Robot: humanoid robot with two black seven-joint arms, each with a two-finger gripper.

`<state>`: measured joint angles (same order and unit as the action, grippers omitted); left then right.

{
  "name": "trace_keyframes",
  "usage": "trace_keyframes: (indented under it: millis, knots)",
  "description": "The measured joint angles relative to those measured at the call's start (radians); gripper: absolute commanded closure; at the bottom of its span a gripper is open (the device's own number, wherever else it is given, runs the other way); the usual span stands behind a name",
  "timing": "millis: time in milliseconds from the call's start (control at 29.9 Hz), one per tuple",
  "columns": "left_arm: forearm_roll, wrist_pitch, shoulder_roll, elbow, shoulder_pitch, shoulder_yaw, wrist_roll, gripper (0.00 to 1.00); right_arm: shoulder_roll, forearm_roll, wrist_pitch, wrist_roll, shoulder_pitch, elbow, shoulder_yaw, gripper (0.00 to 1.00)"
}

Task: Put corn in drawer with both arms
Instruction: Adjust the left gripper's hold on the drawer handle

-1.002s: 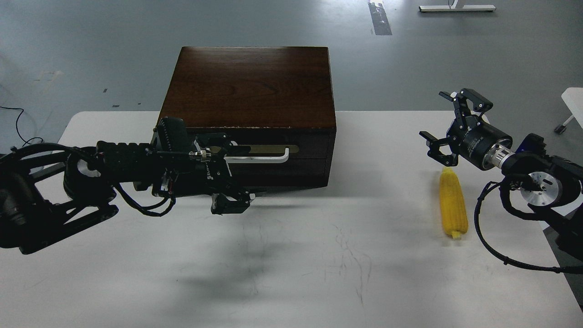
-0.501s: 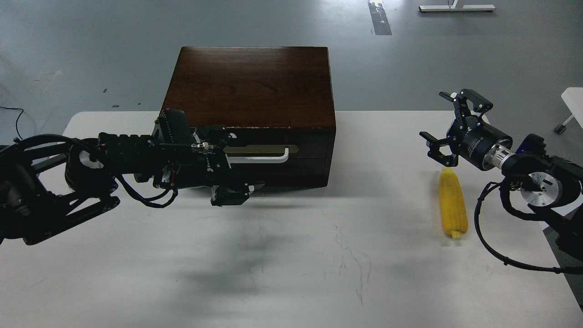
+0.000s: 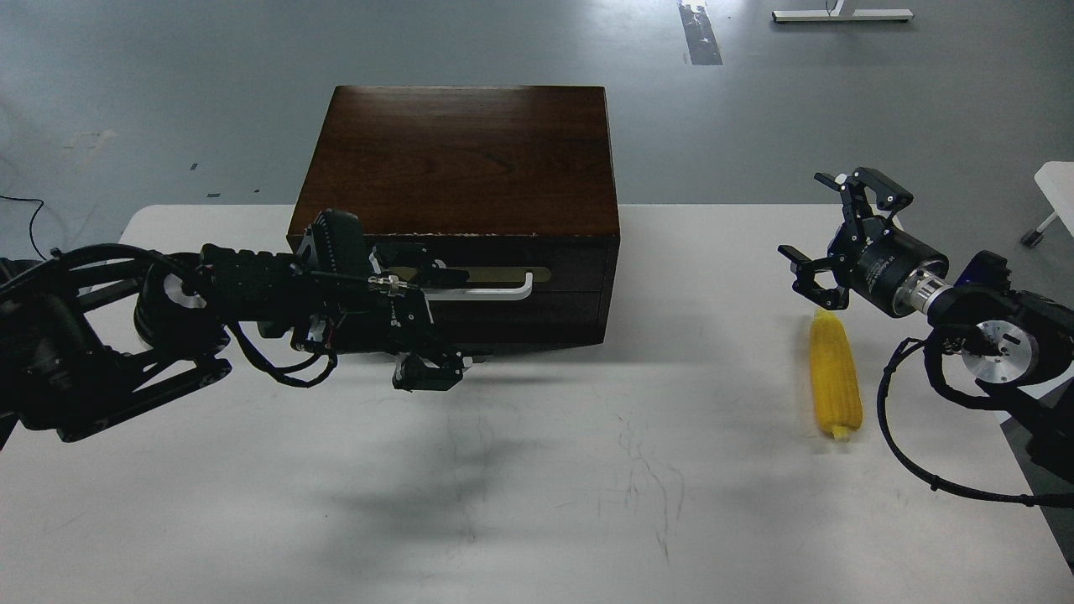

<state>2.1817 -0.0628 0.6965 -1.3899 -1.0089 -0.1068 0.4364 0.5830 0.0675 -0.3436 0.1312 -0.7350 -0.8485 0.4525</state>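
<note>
The yellow corn [image 3: 835, 379] lies on the white table [image 3: 587, 503] at the right, lengthwise towards me. The drawer [image 3: 562, 267] is the upper panel of the dark wooden box and is closed; its white bar handle [image 3: 497, 293] runs across the front. My left gripper [image 3: 463, 317] is open right in front of the drawer's left half. One finger is at handle height and the other is lower, well above the table, and the handle's left end is hidden behind it. My right gripper [image 3: 812, 231] is open and empty, hovering just beyond the corn's far tip.
The dark wooden box [image 3: 461, 159] stands at the table's back middle, with a plain panel [image 3: 537, 323] below the drawer. The table's right edge is close to the corn. A white object [image 3: 1059, 180] stands off the table at the far right.
My left arm has moved a little right and closer to the drawer front. My right gripper has shifted slightly right and down. The corn and drawer have not moved.
</note>
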Motion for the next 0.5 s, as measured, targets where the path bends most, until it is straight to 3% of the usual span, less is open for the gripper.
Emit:
trace_keyframes:
  millis: [501]
  knots:
    - [0.0,0.0,-0.02,0.043,-0.013,0.005,0.004,0.02,-0.002,0.0,0.0,0.007,0.004,0.0,-0.001,0.0]
